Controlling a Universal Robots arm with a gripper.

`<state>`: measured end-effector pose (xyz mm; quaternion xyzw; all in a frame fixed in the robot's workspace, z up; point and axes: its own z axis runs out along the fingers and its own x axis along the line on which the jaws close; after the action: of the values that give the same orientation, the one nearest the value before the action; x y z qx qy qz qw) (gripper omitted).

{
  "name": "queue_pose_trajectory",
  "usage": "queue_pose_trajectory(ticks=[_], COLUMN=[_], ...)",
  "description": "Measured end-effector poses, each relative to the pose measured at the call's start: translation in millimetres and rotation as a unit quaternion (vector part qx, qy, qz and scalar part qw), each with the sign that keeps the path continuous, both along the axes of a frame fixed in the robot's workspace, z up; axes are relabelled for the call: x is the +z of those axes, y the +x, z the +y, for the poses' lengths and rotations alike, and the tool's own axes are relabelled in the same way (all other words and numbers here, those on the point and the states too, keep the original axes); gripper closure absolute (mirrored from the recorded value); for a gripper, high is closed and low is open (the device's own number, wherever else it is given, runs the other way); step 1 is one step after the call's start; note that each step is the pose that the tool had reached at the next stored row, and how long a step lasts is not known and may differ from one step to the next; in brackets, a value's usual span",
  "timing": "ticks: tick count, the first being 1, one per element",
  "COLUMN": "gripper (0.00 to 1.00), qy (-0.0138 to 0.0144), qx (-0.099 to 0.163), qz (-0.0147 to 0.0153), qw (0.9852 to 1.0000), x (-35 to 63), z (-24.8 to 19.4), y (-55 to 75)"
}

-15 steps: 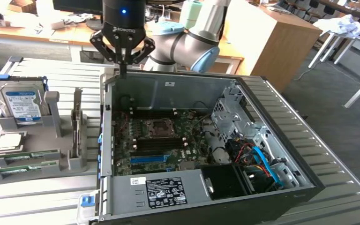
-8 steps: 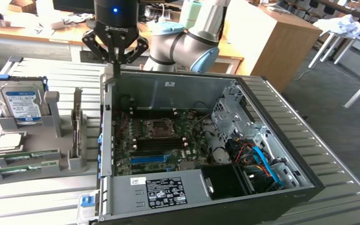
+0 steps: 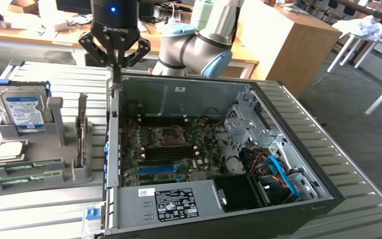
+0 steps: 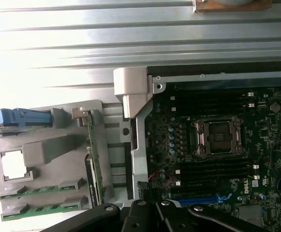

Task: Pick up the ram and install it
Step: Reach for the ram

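Two green ram sticks (image 3: pixel 22 167) lie side by side in a grey holder (image 3: pixel 38 181) at the exterior view's left, beside the open computer case (image 3: pixel 198 164). In the wrist view the same ram sticks (image 4: pixel 38 192) sit in their grooves. My gripper (image 3: pixel 116 60) hangs above the case's back left corner, shut, with nothing between its fingers. Its black fingers (image 4: pixel 138 212) meet over the case wall. Inside, the motherboard (image 3: pixel 167 149) shows black memory slots (image 4: pixel 210 169) on either side of the CPU socket (image 4: pixel 219 137).
A silver hard drive (image 3: pixel 24 110) with a blue-white label stands in the holder's back. A green board (image 4: pixel 94 159) stands on edge in the holder's right side. A blue slot (image 3: pixel 157 169) lies near the power supply (image 3: pixel 174 201). Cables and a drive cage (image 3: pixel 244 119) fill the case's right side.
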<state>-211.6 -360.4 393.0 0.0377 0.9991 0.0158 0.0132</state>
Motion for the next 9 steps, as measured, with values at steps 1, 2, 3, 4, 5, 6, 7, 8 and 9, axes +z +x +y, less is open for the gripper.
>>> queue_pose_trajectory(ticks=[1, 2, 3, 4, 5, 6, 7, 8, 9], gripper=[0.9, 0.9, 0.9, 0.9, 0.9, 0.9, 0.9, 0.9, 0.9], qy=[0.0, 0.0, 0.0, 0.0, 0.0, 0.0, 0.0, 0.0, 0.0], qx=[0.0, 0.0, 0.0, 0.0, 0.0, 0.0, 0.0, 0.0, 0.0], qz=[0.0, 0.0, 0.0, 0.0, 0.0, 0.0, 0.0, 0.0, 0.0], qw=[1.0, 1.0, 1.0, 1.0, 1.0, 1.0, 1.0, 1.0, 1.0], x=[0.0, 0.0, 0.0, 0.0, 0.0, 0.0, 0.0, 0.0, 0.0], z=[0.0, 0.0, 0.0, 0.0, 0.0, 0.0, 0.0, 0.0, 0.0], y=[-1.7, -3.4, -5.0, -6.6, -8.2, -10.0, -11.6, -13.2, -14.9])
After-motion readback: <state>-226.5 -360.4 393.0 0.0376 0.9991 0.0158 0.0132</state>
